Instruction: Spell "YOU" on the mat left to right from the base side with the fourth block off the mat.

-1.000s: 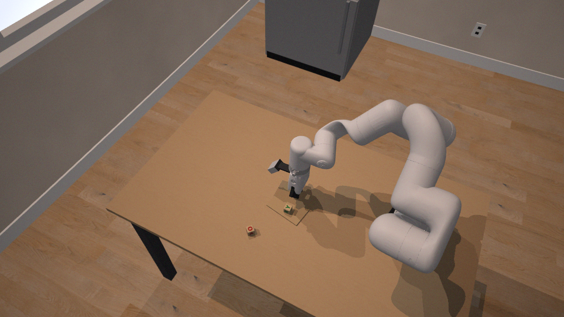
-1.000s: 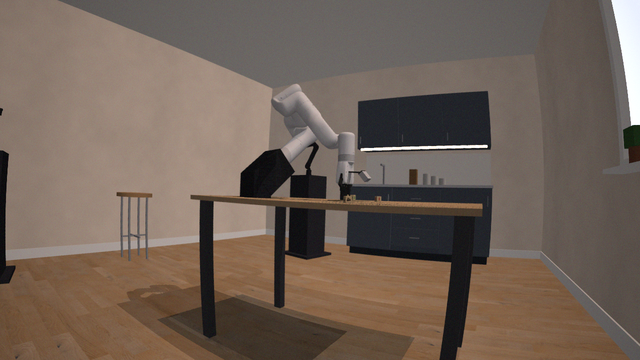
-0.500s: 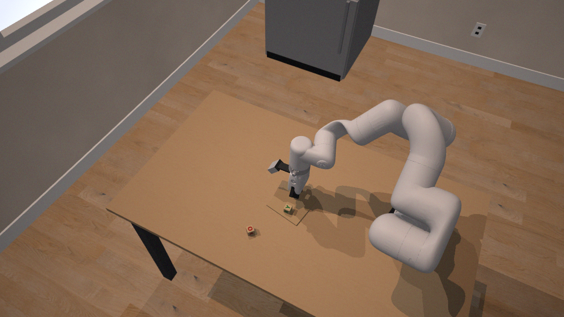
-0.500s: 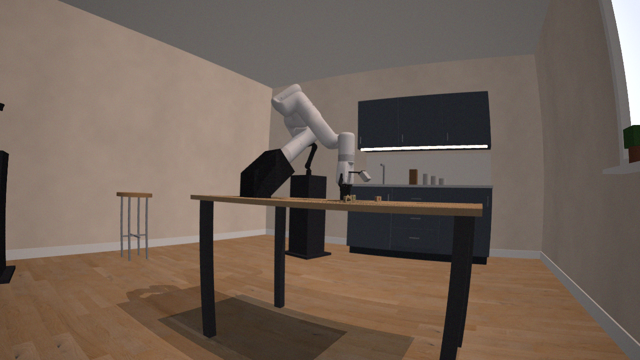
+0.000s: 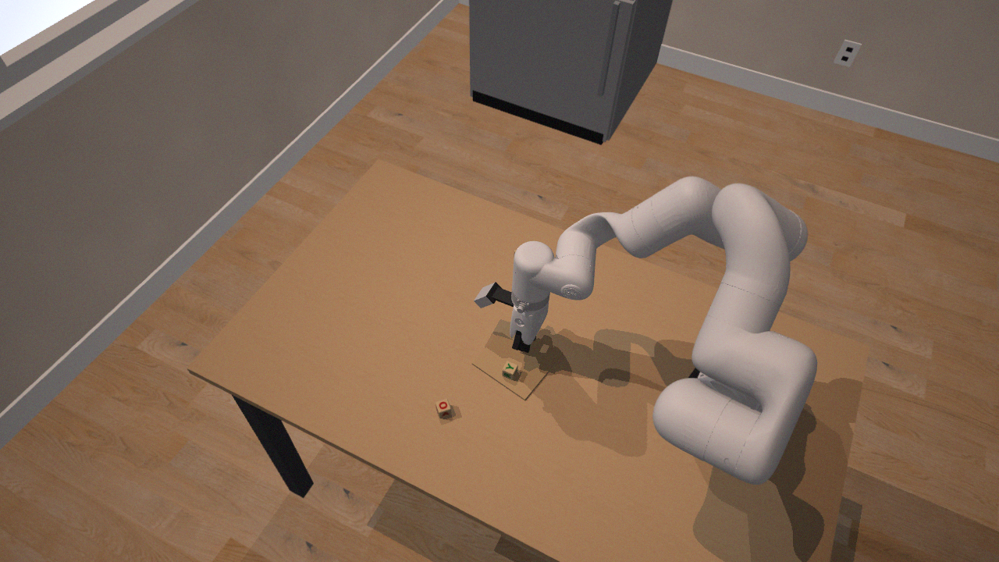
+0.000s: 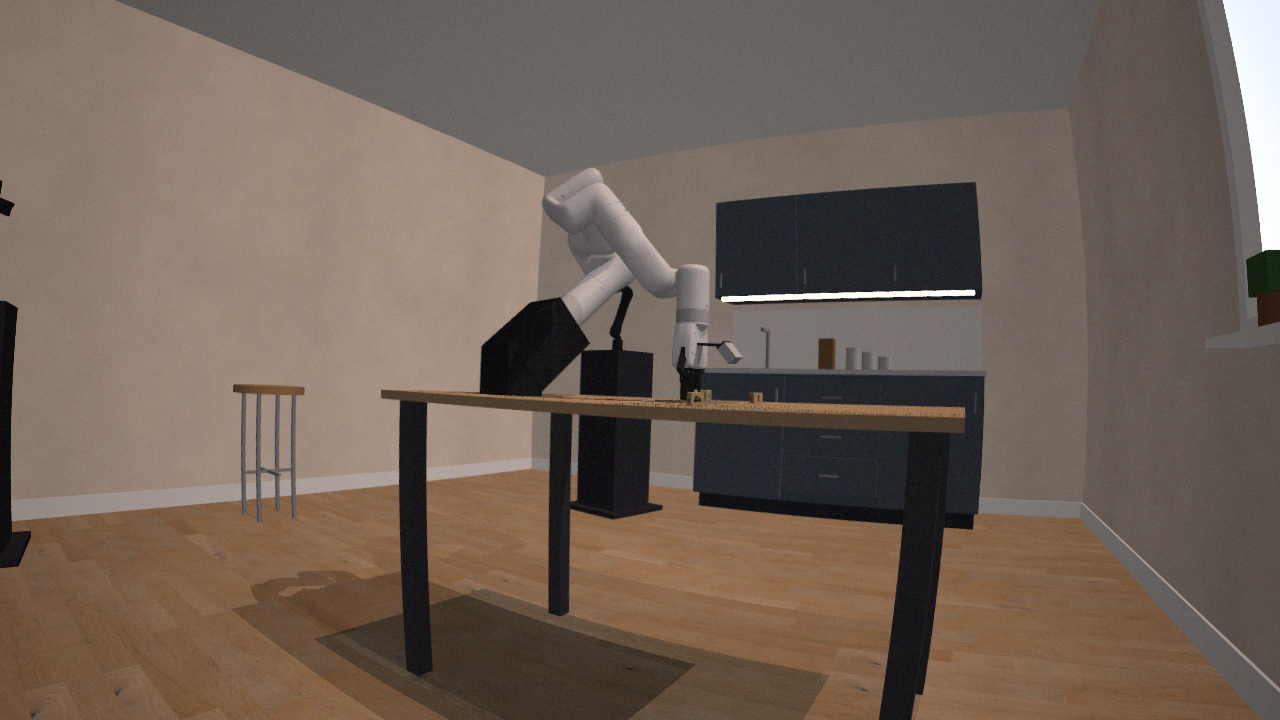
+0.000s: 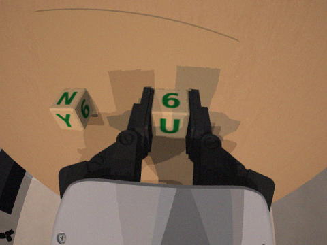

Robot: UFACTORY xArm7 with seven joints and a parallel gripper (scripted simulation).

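My gripper (image 7: 170,102) is shut on the U block (image 7: 170,116), a pale wooden cube with green letters, U on top and 6 on the far side. It stands low over the thin tan mat (image 5: 512,356). The gripper also shows in the top view (image 5: 520,343). The Y block (image 7: 72,109) lies on the mat to the left in the wrist view, with Y on top and N and 6 on its sides; it shows too in the top view (image 5: 511,370). The O block (image 5: 443,407), with a red letter, lies on the table off the mat. I see no fourth block.
The mat's far edge shows as a thin curved line (image 7: 136,18) in the wrist view. The table's near edge (image 5: 335,447) runs well clear of the O block. A grey cabinet (image 5: 566,62) stands on the floor beyond the table.
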